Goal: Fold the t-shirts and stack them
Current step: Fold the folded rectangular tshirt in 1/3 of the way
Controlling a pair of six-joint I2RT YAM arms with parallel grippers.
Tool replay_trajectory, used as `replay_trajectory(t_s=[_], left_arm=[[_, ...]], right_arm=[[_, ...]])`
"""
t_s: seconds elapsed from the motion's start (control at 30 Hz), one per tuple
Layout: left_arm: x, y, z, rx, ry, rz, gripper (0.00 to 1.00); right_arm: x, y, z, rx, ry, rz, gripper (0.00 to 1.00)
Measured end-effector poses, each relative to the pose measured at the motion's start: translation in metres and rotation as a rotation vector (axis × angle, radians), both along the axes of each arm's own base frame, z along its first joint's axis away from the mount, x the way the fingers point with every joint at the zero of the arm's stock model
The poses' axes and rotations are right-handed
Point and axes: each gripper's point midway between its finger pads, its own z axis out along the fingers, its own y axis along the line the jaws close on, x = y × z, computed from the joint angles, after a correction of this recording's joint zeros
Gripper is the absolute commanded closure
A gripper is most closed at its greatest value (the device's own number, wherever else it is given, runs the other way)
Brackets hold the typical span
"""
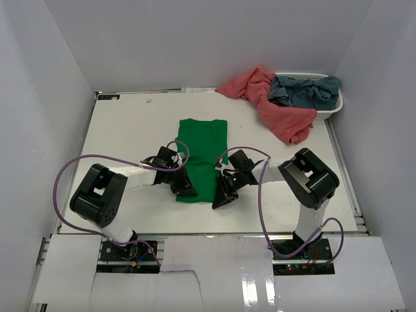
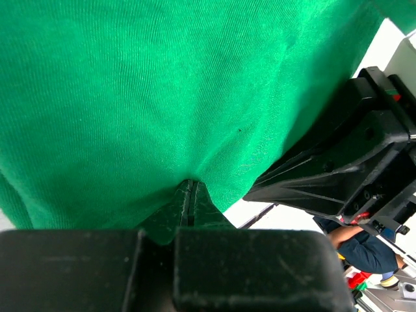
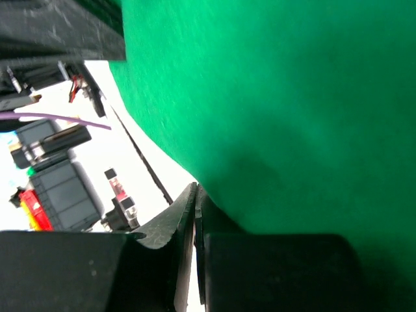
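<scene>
A bright green t-shirt (image 1: 202, 153) lies as a long narrow strip in the middle of the table. My left gripper (image 1: 186, 190) pinches the left corner of its near hem. In the left wrist view the gripper (image 2: 188, 194) is shut, with the green cloth (image 2: 162, 91) puckering into its tips. My right gripper (image 1: 221, 197) is at the right corner of the hem. In the right wrist view it (image 3: 196, 194) is shut at the edge of the cloth (image 3: 292, 110). The salmon-pink t-shirt (image 1: 276, 107) and the grey-blue t-shirt (image 1: 305, 90) lie crumpled at the back right.
A white slatted basket (image 1: 335, 106) stands in the back right corner. The grey-blue shirt lies in it and the pink one spills from it onto the table. White walls close in the table on three sides. Purple cables loop beside both arms.
</scene>
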Motion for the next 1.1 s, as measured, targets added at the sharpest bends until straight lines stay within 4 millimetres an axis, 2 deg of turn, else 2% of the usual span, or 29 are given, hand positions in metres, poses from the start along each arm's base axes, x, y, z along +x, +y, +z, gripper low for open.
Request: replay_trajectory(t_s=[0.4,0.57,0.67,0.8,0.83,0.87,0.9,0.97,1.03,1.1], left_arm=[[0.0,0.0,0.0,0.001,0.0,0.0,1.0],[-0.001,0.001,0.001,0.019,0.009,-0.002,1.0],[0.0,0.003,0.006,0.05,0.018,-0.002,1.0],[0.01,0.003,0.027,0.069,-0.004,0.001,0.99],[0.014,0.001,0.036,0.067,-0.02,0.002,0.95],[0.017,0.001,0.044,0.066,-0.033,0.002,0.92],[0.022,-0.002,0.057,0.053,-0.068,0.0,0.87],[0.029,-0.003,0.077,0.04,-0.116,0.001,0.69],[0.03,-0.001,0.091,0.04,-0.153,0.004,0.54],[0.027,0.003,0.093,0.054,-0.155,0.01,0.5]], right_arm=[[0.001,-0.01,-0.002,0.088,0.022,-0.017,0.92],[0.004,-0.016,0.003,0.051,-0.026,-0.036,0.92],[0.011,-0.021,0.015,0.004,-0.074,-0.052,0.92],[0.028,-0.016,0.048,0.008,-0.17,-0.062,0.88],[0.032,-0.014,0.057,0.016,-0.194,-0.063,0.85],[0.035,-0.013,0.065,0.022,-0.216,-0.065,0.74],[0.037,-0.013,0.071,0.023,-0.227,-0.068,0.68],[0.037,-0.016,0.078,0.015,-0.243,-0.073,0.59],[0.034,-0.022,0.076,-0.022,-0.237,-0.083,0.56],[0.032,-0.028,0.069,-0.068,-0.224,-0.096,0.53]])
